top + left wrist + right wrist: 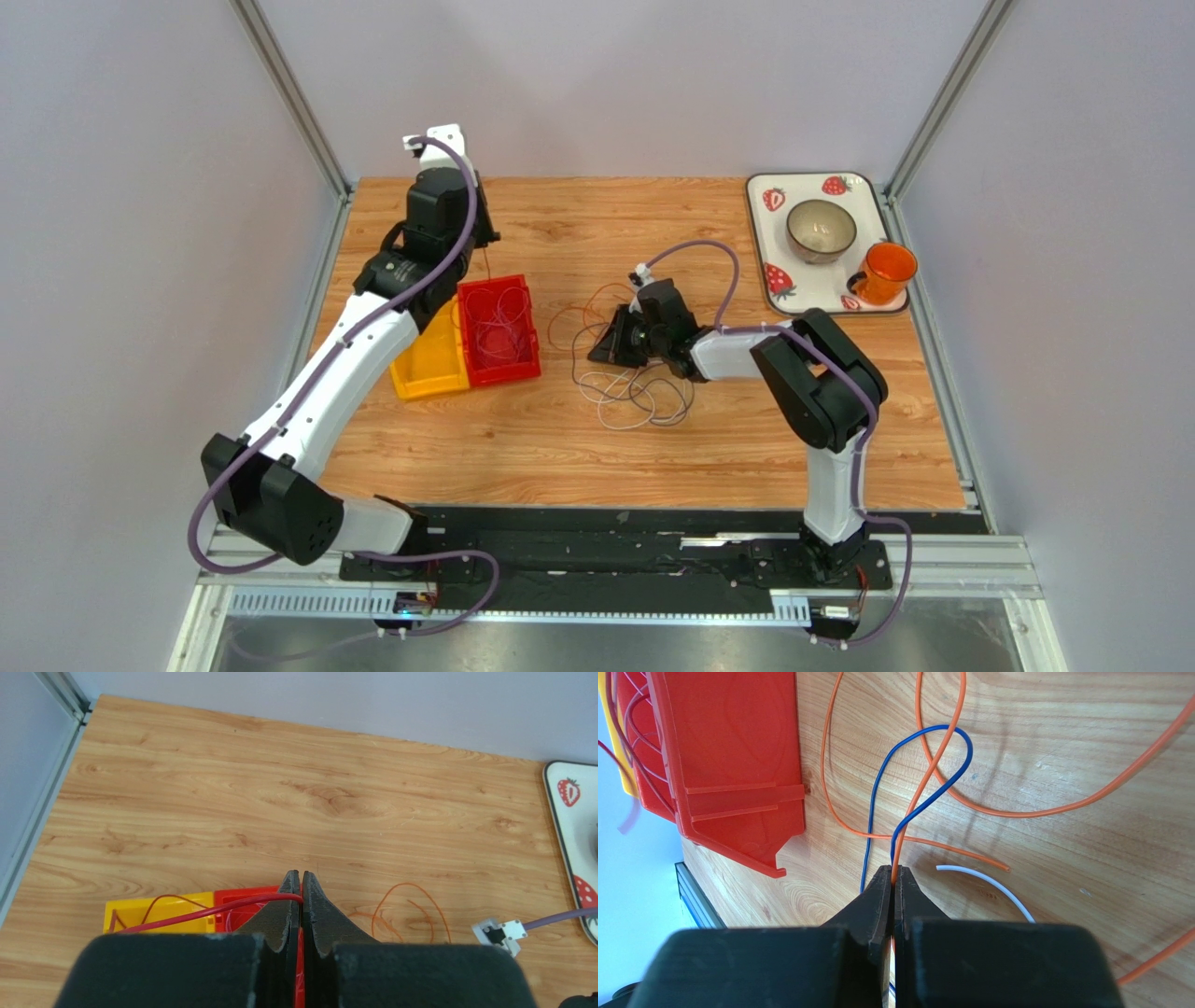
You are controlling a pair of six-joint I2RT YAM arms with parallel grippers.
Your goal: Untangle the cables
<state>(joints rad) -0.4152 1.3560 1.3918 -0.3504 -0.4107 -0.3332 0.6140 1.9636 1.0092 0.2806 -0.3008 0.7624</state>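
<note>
A loose tangle of thin cables (631, 389) lies mid-table. My right gripper (606, 345) sits low at its left edge, shut on an orange cable (1018, 812) that runs out from its fingertips (884, 882). A blue cable (885, 787) loops across the orange one, and a white cable (990, 880) lies to the right. My left gripper (471, 275) hovers over the red bin (501, 333), shut on a red cable (210, 912) that trails left over the yellow bin (133, 910). More thin red wire lies coiled in the red bin (731, 756).
The yellow bin (428, 367) stands against the red bin's left side. A strawberry-print tray (765, 273) at the back right holds a bowl (821, 228) and an orange cup (884, 270). Metal frame posts stand at the back corners.
</note>
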